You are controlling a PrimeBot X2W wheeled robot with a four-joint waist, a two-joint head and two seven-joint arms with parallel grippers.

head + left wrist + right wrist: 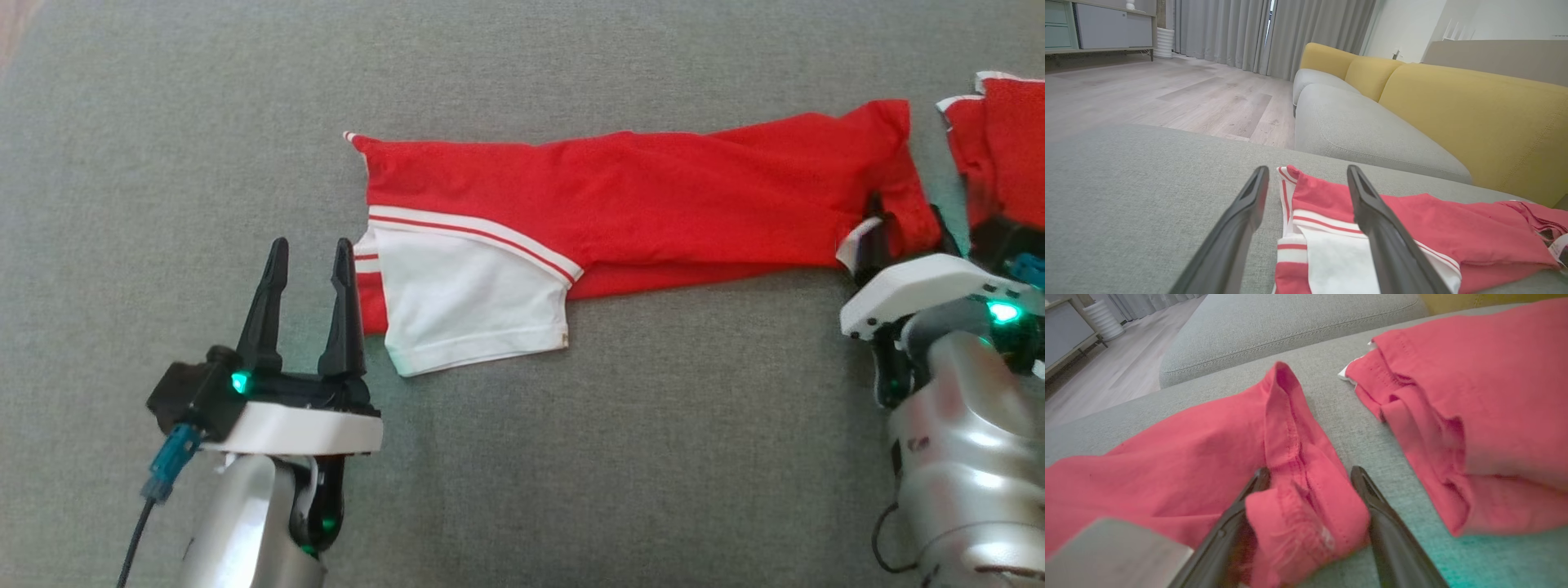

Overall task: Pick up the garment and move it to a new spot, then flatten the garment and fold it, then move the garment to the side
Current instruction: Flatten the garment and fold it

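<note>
Between the two pincers, the garment: red, folded into a long band, flat on the cushion. At the end by the left pincer, a white sleeve with red-striped trim, folded on top, just ahead and to the inner side of that pincer's fingers. Left pincer wide apart and empty, low over the cushion, inner fingertip at the striped edge of the garment, outer finger over bare grey fabric; touching or not, impossible to tell. At the far end, the right pincer, fingers spread wide and astride a bunched red hem, cloth filling the gap and lying against both fingers, not squeezed. Just beyond the right pincer's outer finger, across a strip of bare cushion, a second red cloth with a white corner, apart from the garment. Farther ahead of the left pincer, a sofa with grey seats and yellow backs, then pale wood floor and grey curtains.
</note>
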